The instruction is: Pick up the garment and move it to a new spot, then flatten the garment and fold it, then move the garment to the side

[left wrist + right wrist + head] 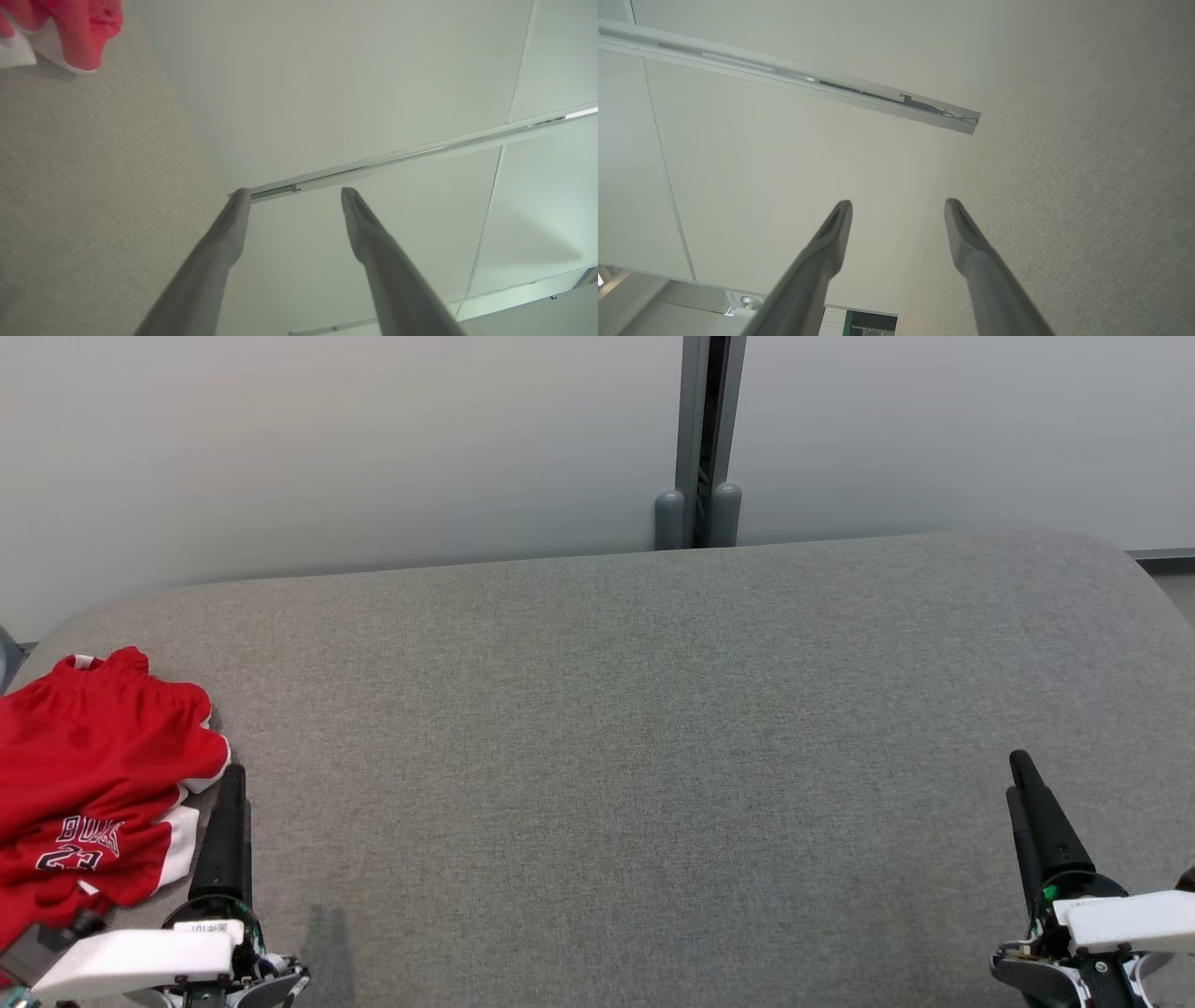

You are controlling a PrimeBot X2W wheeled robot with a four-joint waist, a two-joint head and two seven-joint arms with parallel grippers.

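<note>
A red garment [89, 775] with white trim and dark lettering lies crumpled at the left end of the grey fabric surface [616, 756]. Its edge also shows at the top left of the left wrist view as a red garment [79, 32]. My left gripper [231, 775] stands just right of it, near the front edge, fingers pointing away. In its own wrist view the left gripper [295, 192] is open with nothing between its fingers. My right gripper [1019, 767] rests at the far right front, apart from the garment. In the right wrist view that gripper [899, 204] is open and empty.
A pale wall runs behind the surface, with a grey vertical post [700, 439] and two rounded caps at its foot. The surface has rounded back corners and a wide bare middle between the two arms.
</note>
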